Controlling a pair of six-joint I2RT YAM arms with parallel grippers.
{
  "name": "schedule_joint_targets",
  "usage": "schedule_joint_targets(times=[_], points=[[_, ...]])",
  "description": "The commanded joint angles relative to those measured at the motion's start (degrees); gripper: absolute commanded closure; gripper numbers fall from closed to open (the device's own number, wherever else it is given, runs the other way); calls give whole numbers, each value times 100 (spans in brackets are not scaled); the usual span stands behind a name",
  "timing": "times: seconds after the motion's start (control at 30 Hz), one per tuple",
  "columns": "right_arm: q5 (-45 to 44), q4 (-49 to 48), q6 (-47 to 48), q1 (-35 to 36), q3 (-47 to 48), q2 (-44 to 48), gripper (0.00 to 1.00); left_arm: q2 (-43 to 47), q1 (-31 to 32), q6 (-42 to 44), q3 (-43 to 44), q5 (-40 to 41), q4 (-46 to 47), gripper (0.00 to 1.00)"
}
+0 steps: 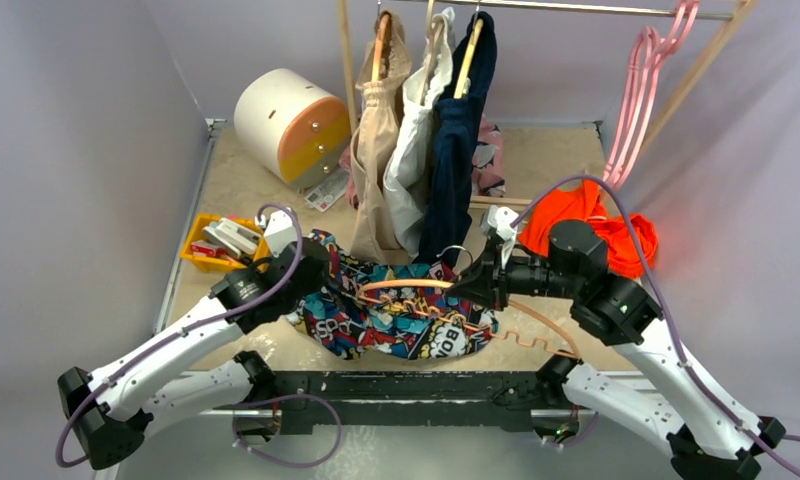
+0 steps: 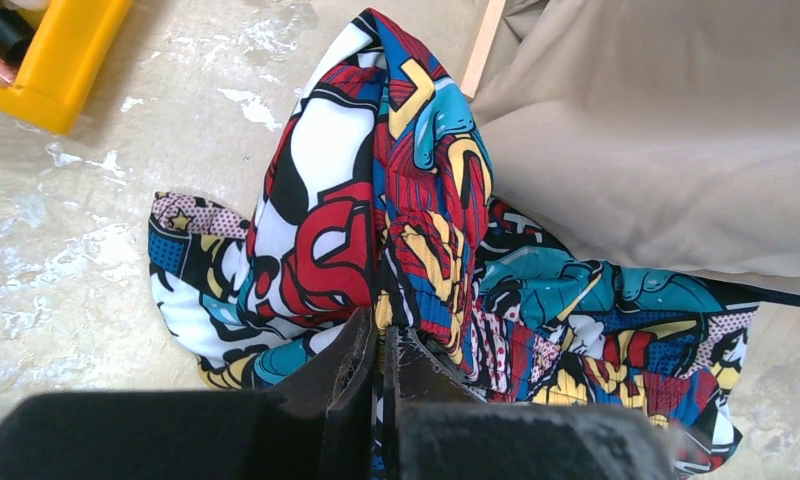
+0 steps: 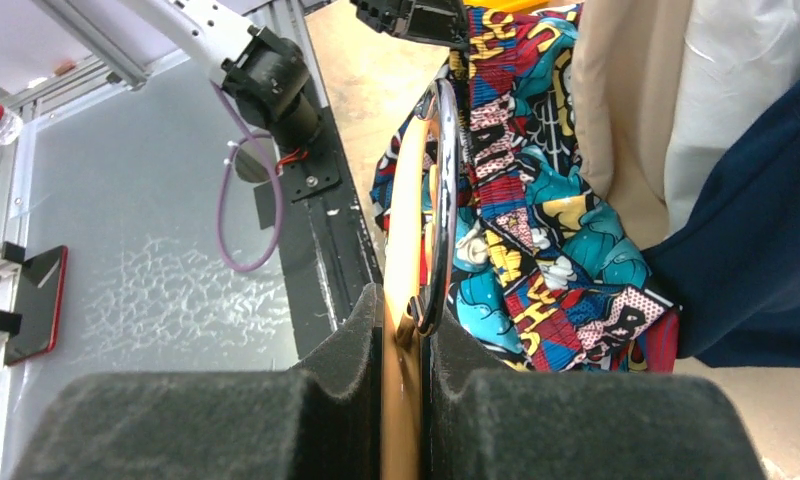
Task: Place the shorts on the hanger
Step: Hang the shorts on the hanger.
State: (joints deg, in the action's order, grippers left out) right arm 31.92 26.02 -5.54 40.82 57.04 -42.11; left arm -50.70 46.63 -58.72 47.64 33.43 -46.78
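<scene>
Left hand [image 2: 381, 335] grips shorts [image 2: 326, 250], right hand [image 3: 401, 320] clamps hanger [image 3: 404, 220] at hook; hanger arm runs left across frame centre over shorts.

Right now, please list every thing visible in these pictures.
shorts: one, comic print, table centre
hanger: one, peach, across the shorts
bin: one, yellow, table left
drawer box: one, white-orange, far left
hanging garments: three, beige, white, navy, rail
pink hangers: few, pink, rail right
orange garment: one, orange, table right
left gripper: one, black, shut on shorts
right gripper: one, black, shut on hanger
</scene>
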Motion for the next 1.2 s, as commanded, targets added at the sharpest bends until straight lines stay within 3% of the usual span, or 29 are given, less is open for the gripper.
schedule_joint_targets(times=[0.0,0.47,0.83,0.9,1.07,1.17], points=[[510,131,187,11,281,-163,100,-25,17,109,186,198,-206,100],[-207,-113,54,13,91,-479,100,65,15,381,705,-47,-191,100],[-1461,118,-254,21,345,-719,100,334,14,581,935,-297,-122,100],[-1294,224,-173,25,494,-688,100,357,21,581,941,-287,-136,100],[273,155,-173,24,546,-559,100,355,13,544,906,-114,-135,100],[431,460,-39,52,514,-846,100,267,18,503,875,-52,-50,100]])
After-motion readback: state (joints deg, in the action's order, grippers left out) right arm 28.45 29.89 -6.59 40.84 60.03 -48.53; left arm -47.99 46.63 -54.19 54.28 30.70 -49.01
